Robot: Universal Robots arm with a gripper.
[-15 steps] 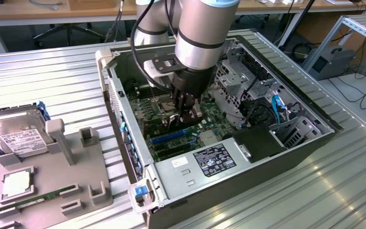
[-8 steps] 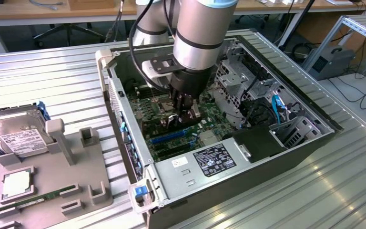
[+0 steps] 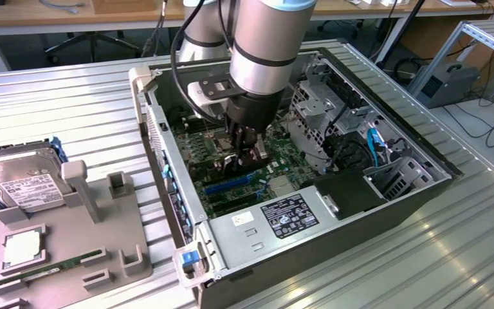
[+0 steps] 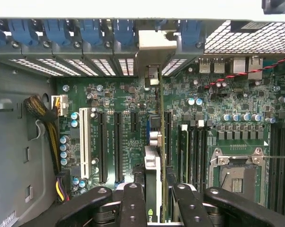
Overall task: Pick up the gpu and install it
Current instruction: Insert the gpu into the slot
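Claw: the claw (image 3: 249, 153) is down inside the open computer case (image 3: 333, 257), its fingers (image 4: 133, 203) clamped on the two flat faces of the gpu (image 4: 153, 165).
Gpu position: it stands on edge over the motherboard (image 4: 119, 94), between the long black expansion slots (image 4: 118, 146) and the memory slots (image 4: 194, 151).
Long axis: the card runs straight out from the claw toward the case's rear wall. There its pale end bracket (image 4: 155, 45) sits among the row of blue slot clips (image 4: 90, 30).
Key relation: the card hangs directly under the claw, lower edge toward the board and parallel to the slots. Seating looks like a matter of pressing straight down.
Seating: I cannot tell whether the card's edge is already in a slot.
Elsewhere: a hard drive (image 3: 24, 183) and a RAM stick (image 3: 49, 270) rest on a grey holder (image 3: 101, 257) on the tabletop (image 3: 49, 103) at the exterior view's left, well apart from the case.
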